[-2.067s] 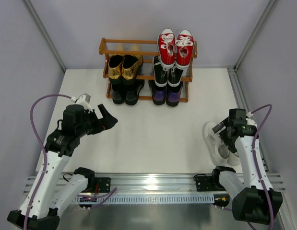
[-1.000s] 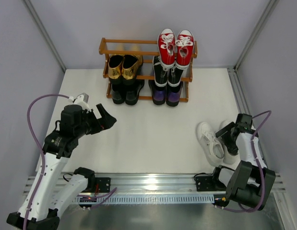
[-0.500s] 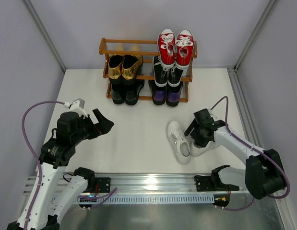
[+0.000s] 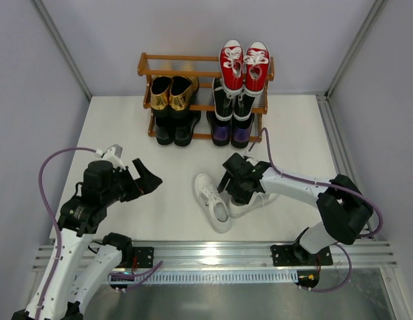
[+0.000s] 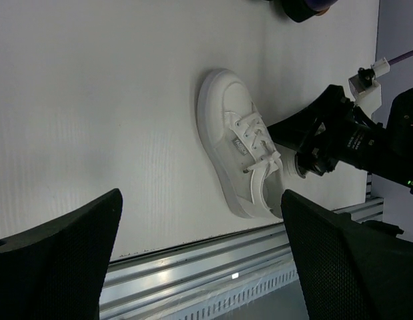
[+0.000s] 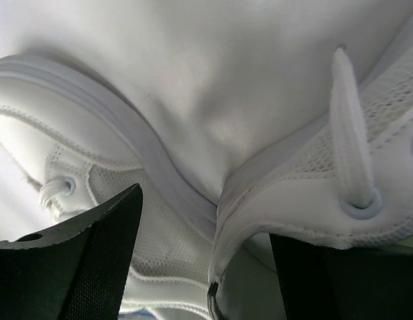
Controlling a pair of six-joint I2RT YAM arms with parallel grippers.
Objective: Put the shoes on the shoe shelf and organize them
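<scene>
Two white sneakers [image 4: 211, 202] lie side by side on the table in front of the shoe shelf [image 4: 186, 67]. My right gripper [image 4: 241, 187] is partly open, one finger inside the right shoe and the other against the outside of the left shoe. The left wrist view shows the left sneaker [image 5: 236, 150] with the right gripper [image 5: 306, 143] beside its laces. My left gripper [image 4: 146, 179] hangs open and empty over the table's left side. On the shelf stand red sneakers [image 4: 245, 63], gold loafers [image 4: 171, 93], black dress shoes [image 4: 173, 130], black-and-white sneakers [image 4: 233, 100] and purple loafers [image 4: 231, 133].
The top tier's left half [image 4: 176, 60] holds no shoes. A metal rail [image 4: 213, 250] runs along the near table edge, seen also in the left wrist view [image 5: 193, 267]. Grey walls enclose the table on three sides.
My right gripper has dragged the white sneakers from the table's right edge leftward to the middle, in front of the shelf. The left arm shifted only slightly.
</scene>
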